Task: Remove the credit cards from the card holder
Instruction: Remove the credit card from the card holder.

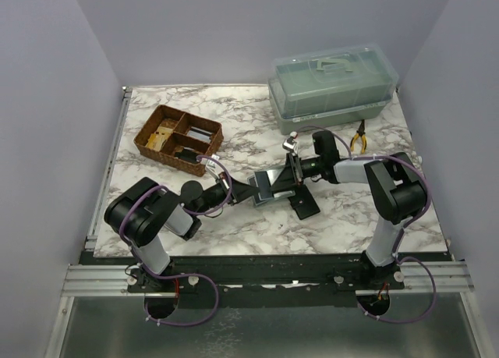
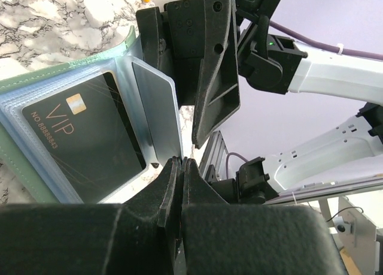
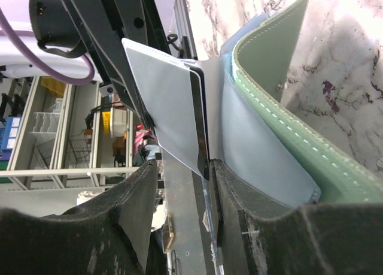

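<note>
The sage green card holder [image 1: 269, 186] hangs open in the air between my two grippers. My left gripper [image 2: 181, 166] is shut on the edge of its clear sleeves. In the left wrist view a dark card marked VIP [image 2: 84, 137] sits in a sleeve, and the green cover [image 2: 18, 173] shows behind it. A pale blue-grey card [image 3: 170, 101] sticks out of the sleeves and stands between the fingers of my right gripper [image 3: 184, 167]. That gripper is open, and the card lies close to its right finger. The green cover [image 3: 281, 77] curves off to the right.
A black snap wallet [image 1: 306, 204] lies on the marble table below the grippers. A wicker basket [image 1: 178, 138] stands at the back left. A clear lidded box [image 1: 331, 89] stands at the back right, with yellow-handled pliers [image 1: 359, 136] in front of it.
</note>
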Robot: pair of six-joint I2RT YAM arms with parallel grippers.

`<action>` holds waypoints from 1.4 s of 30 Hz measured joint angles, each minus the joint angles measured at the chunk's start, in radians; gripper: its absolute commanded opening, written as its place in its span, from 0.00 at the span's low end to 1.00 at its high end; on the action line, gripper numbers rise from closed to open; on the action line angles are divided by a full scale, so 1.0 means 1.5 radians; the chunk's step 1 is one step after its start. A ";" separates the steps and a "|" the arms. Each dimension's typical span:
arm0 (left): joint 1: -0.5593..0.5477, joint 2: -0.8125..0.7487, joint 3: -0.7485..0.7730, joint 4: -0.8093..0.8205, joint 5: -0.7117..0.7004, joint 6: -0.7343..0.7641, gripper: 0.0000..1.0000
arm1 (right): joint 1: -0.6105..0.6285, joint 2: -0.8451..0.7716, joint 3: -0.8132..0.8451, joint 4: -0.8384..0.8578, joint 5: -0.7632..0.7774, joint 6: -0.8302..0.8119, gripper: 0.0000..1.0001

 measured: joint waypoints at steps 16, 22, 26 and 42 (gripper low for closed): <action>-0.023 -0.018 0.015 -0.006 -0.022 -0.016 0.00 | -0.002 0.007 -0.004 0.028 -0.015 0.035 0.54; -0.056 -0.009 0.038 0.002 -0.037 -0.018 0.00 | -0.003 0.008 -0.006 0.064 -0.018 0.068 0.53; -0.072 0.008 0.050 0.007 -0.043 -0.020 0.00 | -0.012 0.008 -0.032 0.137 -0.027 0.121 0.49; -0.051 -0.119 -0.012 -0.186 -0.132 0.003 0.54 | -0.039 0.009 0.016 -0.081 0.072 -0.070 0.40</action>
